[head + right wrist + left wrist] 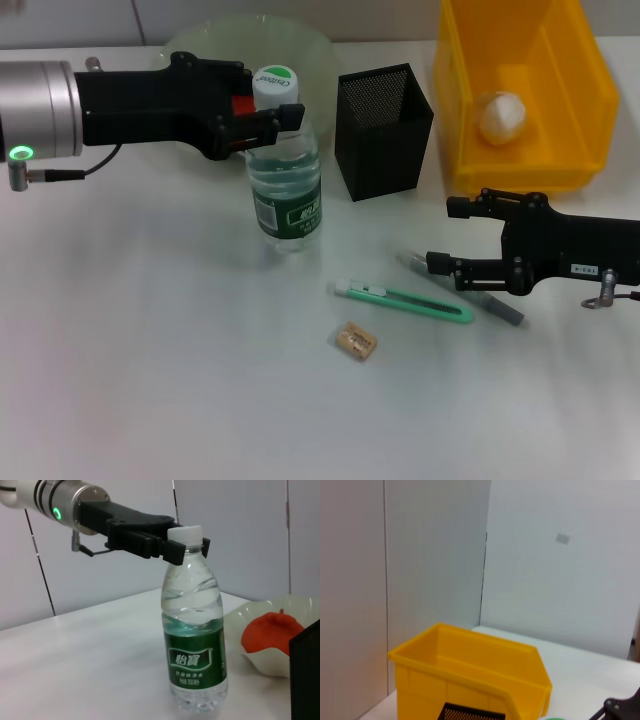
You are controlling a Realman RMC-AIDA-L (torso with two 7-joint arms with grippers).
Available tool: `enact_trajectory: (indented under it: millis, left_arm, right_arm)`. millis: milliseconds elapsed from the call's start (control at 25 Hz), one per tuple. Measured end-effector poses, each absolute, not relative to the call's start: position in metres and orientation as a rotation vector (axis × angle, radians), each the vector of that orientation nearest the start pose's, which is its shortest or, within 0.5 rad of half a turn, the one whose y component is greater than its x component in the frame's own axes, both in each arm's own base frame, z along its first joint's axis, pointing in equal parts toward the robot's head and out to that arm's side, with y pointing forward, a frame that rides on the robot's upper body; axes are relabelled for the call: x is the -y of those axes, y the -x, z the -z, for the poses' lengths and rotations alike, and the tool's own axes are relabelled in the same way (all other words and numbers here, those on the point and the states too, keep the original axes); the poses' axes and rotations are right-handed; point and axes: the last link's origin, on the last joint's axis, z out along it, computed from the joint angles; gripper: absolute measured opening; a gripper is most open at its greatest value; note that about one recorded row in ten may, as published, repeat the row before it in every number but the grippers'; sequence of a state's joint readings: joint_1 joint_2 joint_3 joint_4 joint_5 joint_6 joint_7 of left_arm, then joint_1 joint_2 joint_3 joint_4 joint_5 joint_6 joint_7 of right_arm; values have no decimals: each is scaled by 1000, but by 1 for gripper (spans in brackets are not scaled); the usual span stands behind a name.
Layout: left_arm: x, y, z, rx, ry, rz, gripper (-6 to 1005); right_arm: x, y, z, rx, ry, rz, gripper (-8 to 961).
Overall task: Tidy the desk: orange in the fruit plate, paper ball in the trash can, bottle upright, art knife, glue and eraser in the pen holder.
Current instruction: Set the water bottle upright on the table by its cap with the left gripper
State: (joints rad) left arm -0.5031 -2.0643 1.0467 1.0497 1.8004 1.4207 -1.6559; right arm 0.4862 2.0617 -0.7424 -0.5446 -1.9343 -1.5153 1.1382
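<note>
While clamped around the neck of the bottle [285,190], the left gripper [268,122] is seen holding it upright on the desk [150,350]. The right gripper [448,235], its jaws parted, is held over the glue [490,300], beside the art knife [405,299] and eraser [355,341].

Left pincer [268,128] clamped; right pincer [440,237] seemingly open.

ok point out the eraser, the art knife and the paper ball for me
eraser [356,341], head view, middle of its tan top face
art knife [408,301], head view, middle of the green body
paper ball [500,116], head view, centre of the white ball in the bin
</note>
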Motion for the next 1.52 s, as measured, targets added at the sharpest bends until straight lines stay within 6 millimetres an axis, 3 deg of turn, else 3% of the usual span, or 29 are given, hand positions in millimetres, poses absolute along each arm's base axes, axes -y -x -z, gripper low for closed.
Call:
enact_trajectory:
  millis: [440, 800, 1520]
  left_arm:
    - [-352, 216, -13, 395, 2603, 921, 485]
    - [-343, 230, 2, 342, 2491, 1030, 490]
    - [-341, 232, 3, 362, 2473, 1061, 500]
  right_arm:
    - [-313, -280, 16, -449, 2728, -682, 812]
    - [-313, -280, 16, -447, 2728, -682, 812]
    - [-313, -280, 17, -448, 2727, -681, 812]
